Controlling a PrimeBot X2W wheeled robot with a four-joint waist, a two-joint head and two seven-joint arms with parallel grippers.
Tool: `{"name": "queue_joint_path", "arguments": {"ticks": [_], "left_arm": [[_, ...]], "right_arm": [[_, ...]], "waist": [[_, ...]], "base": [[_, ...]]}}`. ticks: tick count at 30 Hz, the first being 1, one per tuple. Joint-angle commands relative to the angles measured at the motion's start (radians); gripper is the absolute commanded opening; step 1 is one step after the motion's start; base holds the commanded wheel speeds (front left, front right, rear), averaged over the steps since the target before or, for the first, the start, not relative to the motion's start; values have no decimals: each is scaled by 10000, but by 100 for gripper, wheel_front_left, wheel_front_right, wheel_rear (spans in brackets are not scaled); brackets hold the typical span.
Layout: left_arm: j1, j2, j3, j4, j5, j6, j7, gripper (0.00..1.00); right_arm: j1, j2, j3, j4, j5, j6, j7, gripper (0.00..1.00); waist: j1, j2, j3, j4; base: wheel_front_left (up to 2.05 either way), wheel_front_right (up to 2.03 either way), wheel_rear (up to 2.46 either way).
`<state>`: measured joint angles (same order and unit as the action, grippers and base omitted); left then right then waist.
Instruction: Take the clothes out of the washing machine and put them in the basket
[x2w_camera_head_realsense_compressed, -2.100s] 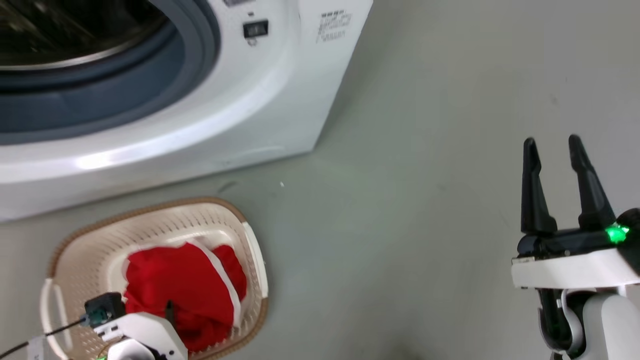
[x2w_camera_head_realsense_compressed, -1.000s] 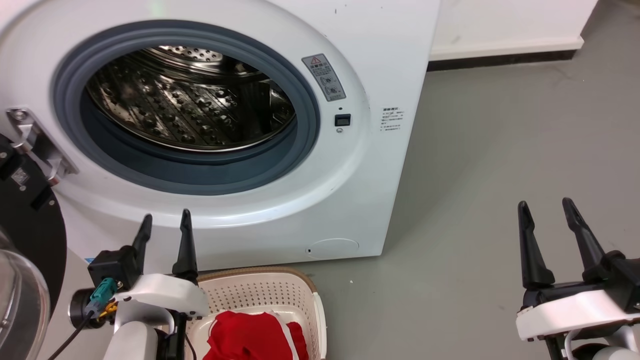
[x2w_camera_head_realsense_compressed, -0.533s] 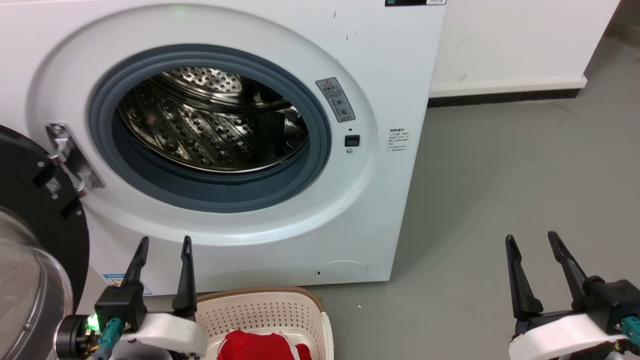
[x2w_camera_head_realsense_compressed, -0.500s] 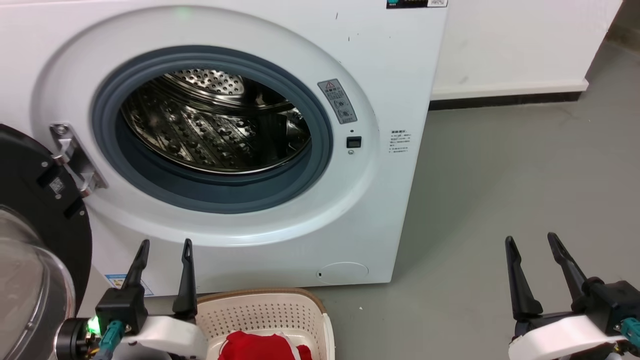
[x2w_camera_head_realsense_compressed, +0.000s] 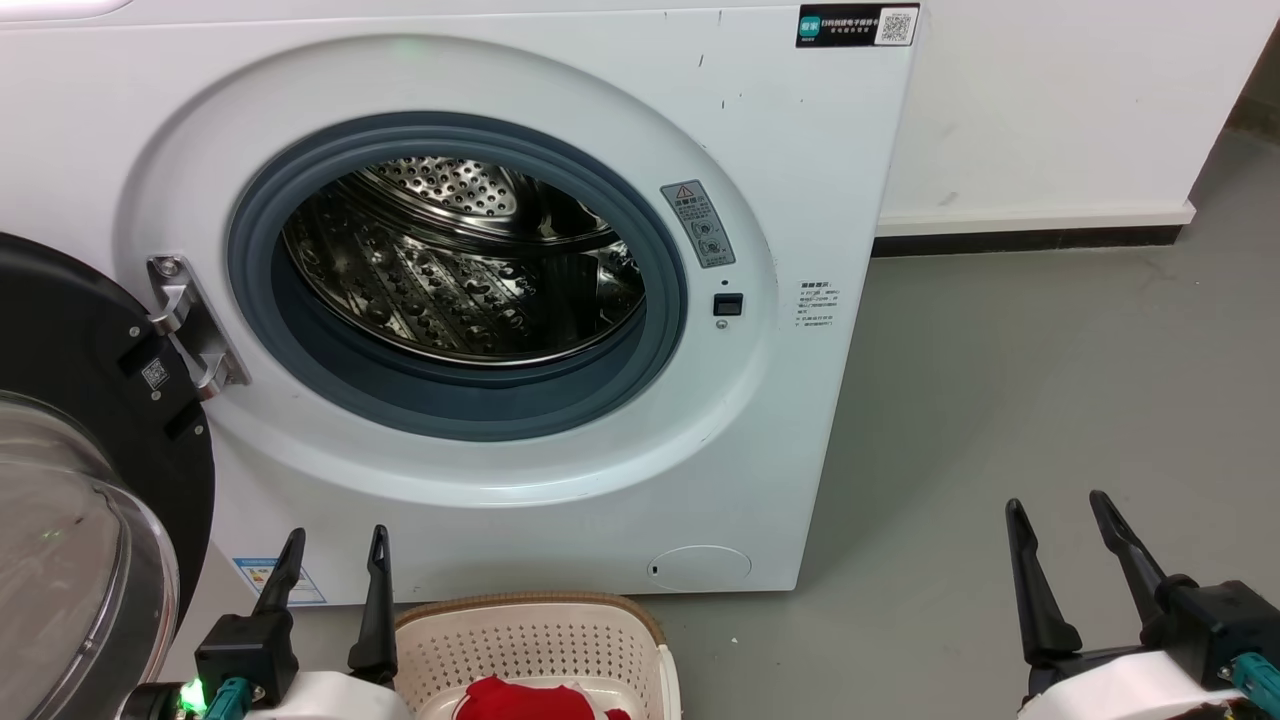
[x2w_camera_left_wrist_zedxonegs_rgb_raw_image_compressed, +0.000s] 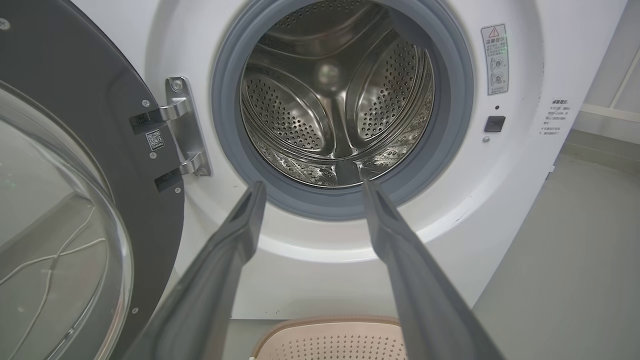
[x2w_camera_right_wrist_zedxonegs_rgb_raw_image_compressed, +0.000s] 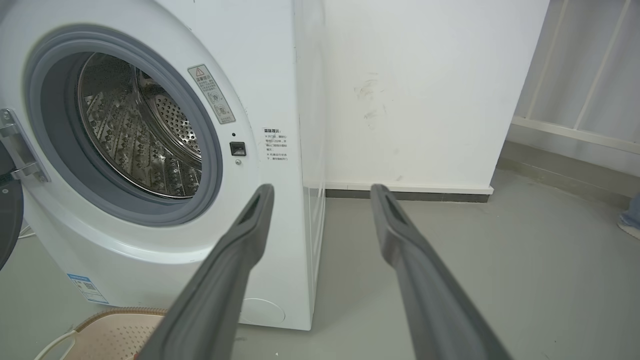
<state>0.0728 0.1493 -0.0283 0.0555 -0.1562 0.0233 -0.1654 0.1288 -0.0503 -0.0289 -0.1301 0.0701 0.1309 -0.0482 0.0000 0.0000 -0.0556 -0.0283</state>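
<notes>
Here we are, squared up to the washing machine (x2w_camera_head_realsense_compressed: 800, 150), and its door (x2w_camera_head_realsense_compressed: 70, 350) is swung wide to our left on its hinge (x2w_camera_head_realsense_compressed: 190, 335), leaving the mouth free for an arm to go in. We look through the grey ring (x2w_camera_head_realsense_compressed: 662, 310) into the drum (x2w_camera_head_realsense_compressed: 460, 270): bare perforated steel all round in the left wrist view, no fabric that we can make out, though the nearest part of the drum floor sits behind the ring's lip.

Down at the bottom edge, the basket (x2w_camera_head_realsense_compressed: 530, 650) stands on the floor (x2w_camera_head_realsense_compressed: 1000, 400) just in front of the machine, below the opening. That is a sensible spot, since anything pulled out has only a short way to drop. The red clothes (x2w_camera_head_realsense_compressed: 540, 700) lie inside it, only their top peeking into view.

The left gripper (x2w_camera_head_realsense_compressed: 338, 545) hangs beside the basket's left rim, fingers spread apart with nothing between them, pointing at the drum mouth. The right gripper (x2w_camera_head_realsense_compressed: 1058, 520) is parted and empty too, held well off to the right over bare floor, clear of the path.

We judge the load is out, with perhaps one check of the drum left.
</notes>
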Motion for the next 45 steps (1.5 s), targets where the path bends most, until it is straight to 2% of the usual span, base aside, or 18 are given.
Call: {"name": "queue_joint_path", "arguments": {"ticks": [1,16,17,20,31,45], "left_arm": [[-15,41,-5,10,-40,23,1,100],[-140,173,-84,-66,-122,130,-20,100],[-59,118,-69,-21,-83,116,-4,0],[70,2,-58,243,-103,117,46,0],[-270,-144,217,533,-2240,-131,503,0],[-542,-293,405,738,-4462,-389,886,0]], "right_arm": [[94,2,24,-60,-48,-3,25,100],[152,2,61,-101,2,-3,10,100],[29,0,62,-78,-3,0,42,0],[67,8,88,191,30,0,47,0],[-287,-140,138,670,2495,0,122,0],[-690,-257,148,1221,4978,-1,243,0]], "waist": [[0,0,-3,-19],[0,0,-13,-65],[0,0,-13,-65],[1,-1,-12,-66],[1,-1,41,-34],[1,-1,104,1]], "base": [[0,0,0],[0,0,0],[0,0,0],[0,0,0],[0,0,0],[0,0,0]]}}
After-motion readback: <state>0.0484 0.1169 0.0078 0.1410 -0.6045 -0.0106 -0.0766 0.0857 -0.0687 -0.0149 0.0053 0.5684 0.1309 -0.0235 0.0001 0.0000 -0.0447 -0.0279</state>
